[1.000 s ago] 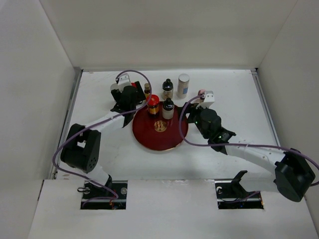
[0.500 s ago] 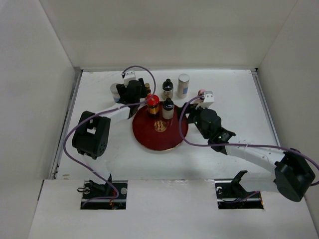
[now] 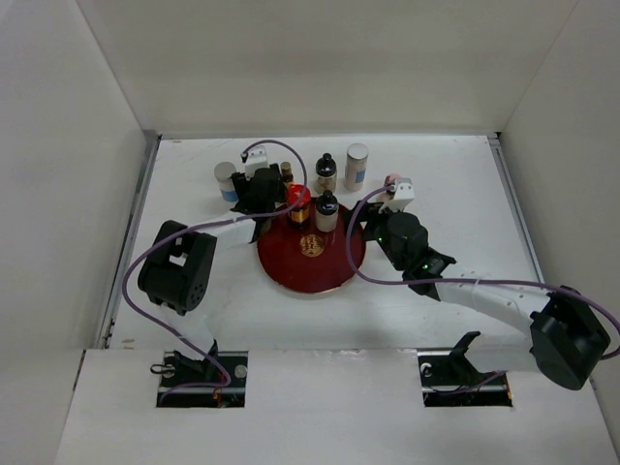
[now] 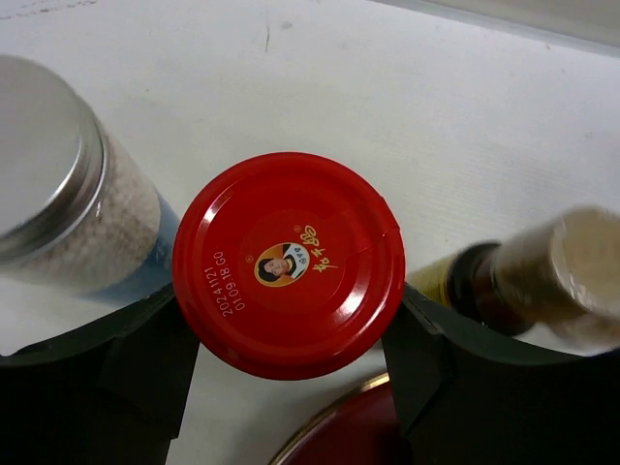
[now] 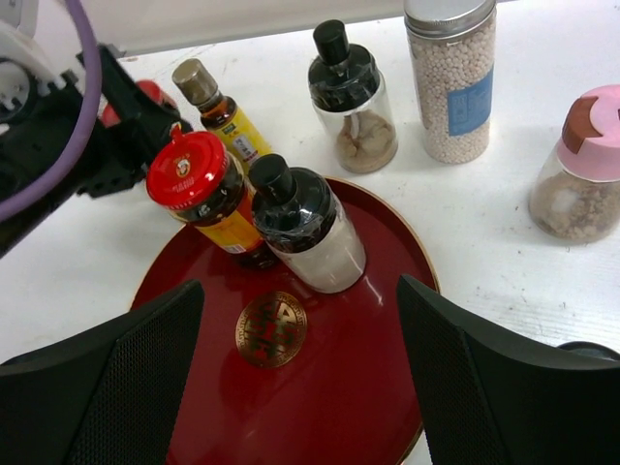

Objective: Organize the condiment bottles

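My left gripper (image 3: 262,194) is open, its jaws close on either side of a red-lidded jar (image 4: 289,263) that stands on the table just behind the round dark red tray (image 3: 310,260). A silver-lidded cylinder (image 4: 58,194) is on its left and a slim yellow-labelled bottle (image 4: 542,271) on its right. On the tray stand another red-lidded jar (image 5: 199,189) and a black-capped bottle (image 5: 305,228). My right gripper (image 5: 300,368) is open and empty above the tray's right part.
Behind the tray stand a black-capped bottle (image 5: 349,92), a silver-lidded cylinder with a blue label (image 5: 450,82) and a pink-capped jar (image 5: 581,165). White walls close in the table on the left, back and right.
My left gripper has moved right and nearer, down over the red-lidded jar, uncovering the left silver cylinder. The right arm has hardly moved.
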`<act>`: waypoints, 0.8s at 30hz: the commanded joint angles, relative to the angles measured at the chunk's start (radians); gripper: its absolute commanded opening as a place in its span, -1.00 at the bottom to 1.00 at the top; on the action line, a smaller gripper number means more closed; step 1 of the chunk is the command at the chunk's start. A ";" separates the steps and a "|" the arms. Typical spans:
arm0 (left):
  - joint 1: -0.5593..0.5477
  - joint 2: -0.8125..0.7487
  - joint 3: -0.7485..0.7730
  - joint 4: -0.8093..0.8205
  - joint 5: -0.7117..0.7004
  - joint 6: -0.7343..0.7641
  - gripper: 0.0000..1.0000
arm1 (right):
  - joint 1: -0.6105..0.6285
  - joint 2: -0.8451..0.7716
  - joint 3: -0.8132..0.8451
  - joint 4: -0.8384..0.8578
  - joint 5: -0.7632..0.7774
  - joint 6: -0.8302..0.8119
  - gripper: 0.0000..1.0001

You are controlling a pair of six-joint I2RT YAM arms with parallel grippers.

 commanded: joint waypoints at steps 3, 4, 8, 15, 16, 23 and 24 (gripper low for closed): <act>-0.059 -0.212 -0.088 0.134 -0.078 0.042 -0.16 | 0.006 0.006 0.009 0.059 -0.012 0.007 0.69; -0.066 -0.238 -0.105 0.140 -0.092 0.053 -0.16 | 0.006 0.006 0.009 0.059 -0.012 0.010 0.69; -0.091 -0.329 -0.160 0.175 -0.147 0.099 -0.18 | 0.006 0.012 0.012 0.059 -0.012 0.007 0.69; -0.120 -0.442 -0.198 0.183 -0.176 0.144 -0.19 | 0.006 0.006 0.010 0.063 -0.012 0.010 0.70; -0.123 -0.455 -0.204 0.180 -0.176 0.144 -0.19 | 0.006 0.005 0.007 0.063 -0.012 0.010 0.70; -0.236 -0.560 -0.281 0.088 -0.152 0.078 -0.19 | 0.005 -0.006 0.000 0.065 -0.012 0.013 0.70; -0.256 -0.561 -0.289 0.080 -0.144 0.060 -0.19 | 0.005 -0.005 0.000 0.065 -0.012 0.013 0.70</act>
